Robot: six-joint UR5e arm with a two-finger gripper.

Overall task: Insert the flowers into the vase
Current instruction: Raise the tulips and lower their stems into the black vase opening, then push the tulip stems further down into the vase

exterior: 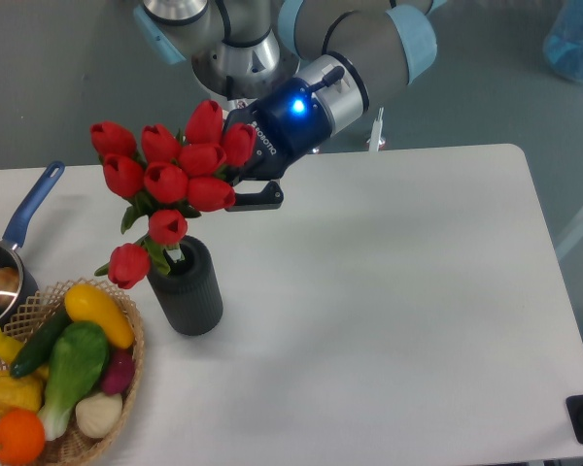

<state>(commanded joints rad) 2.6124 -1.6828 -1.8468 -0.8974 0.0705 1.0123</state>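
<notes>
Red tulip buds with green leaves [165, 175], dark grey ribbed cylinder vase [188, 291], black gripper [241, 175] with blue light, blue-handled pan [19, 233], white table [408, 320].
</notes>
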